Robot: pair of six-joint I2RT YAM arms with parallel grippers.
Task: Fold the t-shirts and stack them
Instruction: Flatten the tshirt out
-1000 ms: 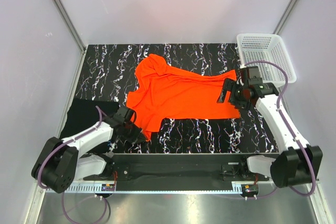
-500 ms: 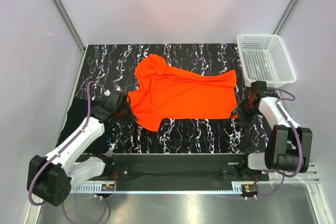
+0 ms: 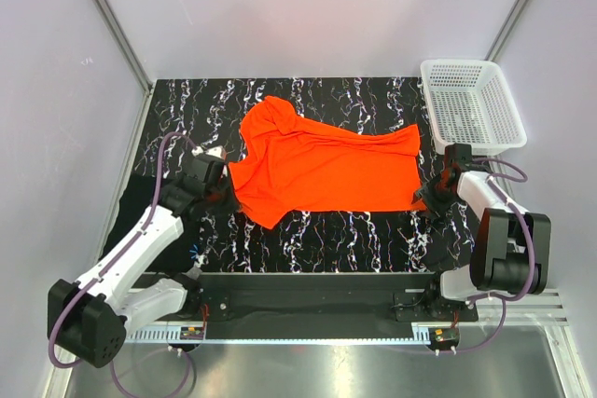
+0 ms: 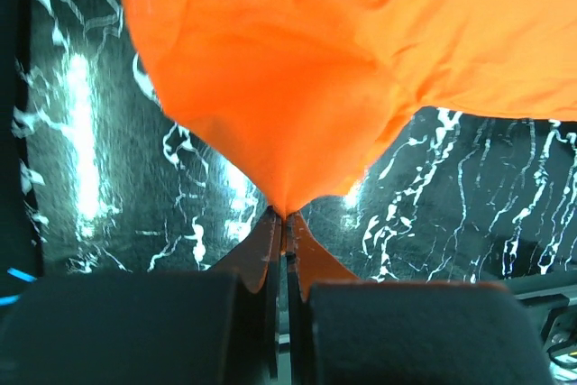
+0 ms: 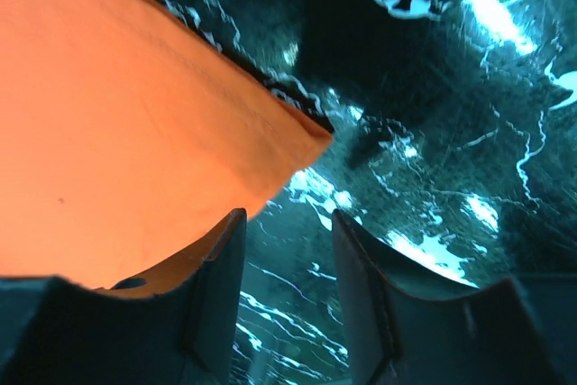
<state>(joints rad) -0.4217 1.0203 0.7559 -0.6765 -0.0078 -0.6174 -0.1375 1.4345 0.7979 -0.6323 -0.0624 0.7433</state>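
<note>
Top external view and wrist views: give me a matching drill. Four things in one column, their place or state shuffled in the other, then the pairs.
Things:
1. orange-red t-shirt
2. white mesh basket
3. left gripper
4. right gripper

Place or state:
A. open, at the t-shirt's corner, gripping nothing
B. far right corner of the scene
C. shut on the t-shirt's edge
D. spread across the marbled mat

Pairs: 1-D, 2-B, 3-C, 4-A
</note>
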